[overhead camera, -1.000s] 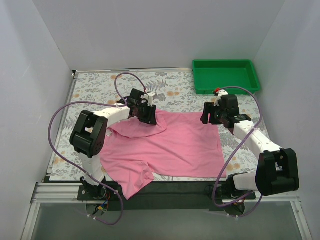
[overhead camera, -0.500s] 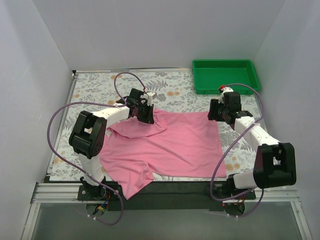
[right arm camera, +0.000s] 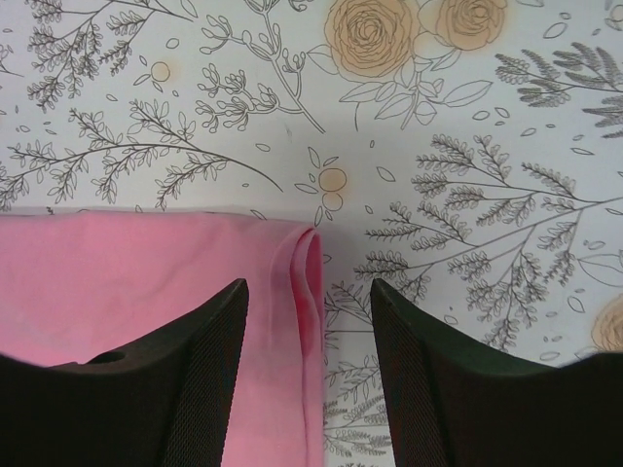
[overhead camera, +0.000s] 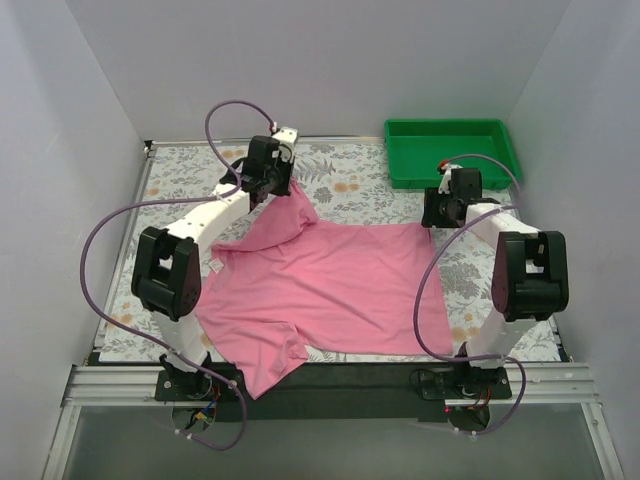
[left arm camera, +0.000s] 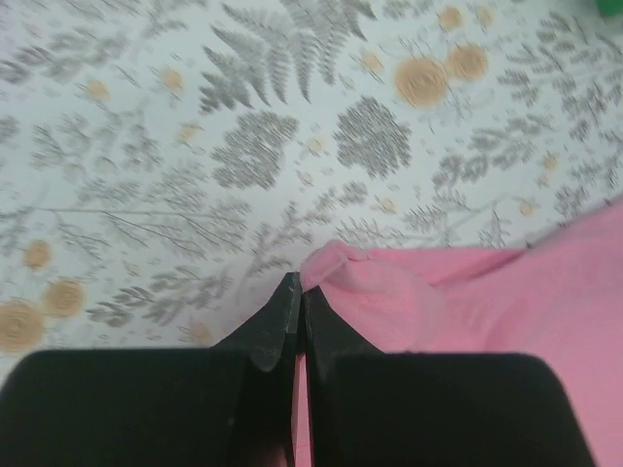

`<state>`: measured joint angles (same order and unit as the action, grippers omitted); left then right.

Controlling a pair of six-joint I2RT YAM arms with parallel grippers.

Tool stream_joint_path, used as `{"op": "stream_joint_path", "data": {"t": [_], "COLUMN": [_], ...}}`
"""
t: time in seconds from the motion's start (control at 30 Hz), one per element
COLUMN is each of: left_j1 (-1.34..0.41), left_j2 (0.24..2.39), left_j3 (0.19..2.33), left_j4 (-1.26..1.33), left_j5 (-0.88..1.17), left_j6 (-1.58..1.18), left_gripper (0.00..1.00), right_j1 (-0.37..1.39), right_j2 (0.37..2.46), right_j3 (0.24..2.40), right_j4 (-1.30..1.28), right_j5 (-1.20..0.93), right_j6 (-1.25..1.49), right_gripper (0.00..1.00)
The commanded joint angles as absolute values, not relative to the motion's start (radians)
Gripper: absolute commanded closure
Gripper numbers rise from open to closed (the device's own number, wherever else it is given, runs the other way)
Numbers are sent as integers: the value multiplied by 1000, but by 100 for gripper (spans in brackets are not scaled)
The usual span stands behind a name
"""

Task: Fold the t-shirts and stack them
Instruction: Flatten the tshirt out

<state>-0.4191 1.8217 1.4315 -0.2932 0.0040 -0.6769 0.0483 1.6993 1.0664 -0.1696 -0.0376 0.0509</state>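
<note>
A floral-patterned desk [overhead camera: 180,170] carries the pink t-shirt [overhead camera: 340,290], which lies unfolded across its middle, one sleeve and part of the hem draped over the near edge toward the near-left corner. The green tray [overhead camera: 395,155] sits in the far-right corner, apart from the shirt. Your left gripper [left arm camera: 297,292] is clamped on a pinch of the shirt's far-left part, holding that fabric in a peak toward the far edge (the fingers meet with pink cloth caught between them). Your right gripper [right arm camera: 307,287] stands with its fingers spread, straddling the shirt's far-right corner, where the edge is rolled into a narrow fold against the desk.
</note>
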Motion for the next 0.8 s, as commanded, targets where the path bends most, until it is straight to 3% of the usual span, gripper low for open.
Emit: {"op": "stream_joint_path", "data": {"t": [0.0,0.33,0.43,0.53,0.57,0.77], "left_j1": [-382,-311,-289,-264,-258,-216], "left_j2": [1825,1983,2014,2062,2066,2112], "left_j3": [1509,1611,1621,1628,1628,1657], "left_j4": [-241,-114,-72,-36,-23,52], "left_j5": [-107,-164,-167,-160,-158,-160], "left_j6": [-618,-546,-538,-535,-535,-535], "left_gripper": [100,100,100,100,100,100], "right_j1": [40,31,31,29,28,21], "right_j2": [1752,1847,1850,1856,1859,1862], "right_j3": [1118,1166,1170,1181,1186,1213], "right_j4": [-132,-129,-129,-129,-129,-127], "right_j5": [-116,-141,-141,-135,-132,-65], "right_j6": [6,5,-26,-31,-31,-41], "right_gripper": [49,57,66,84,95,99]}}
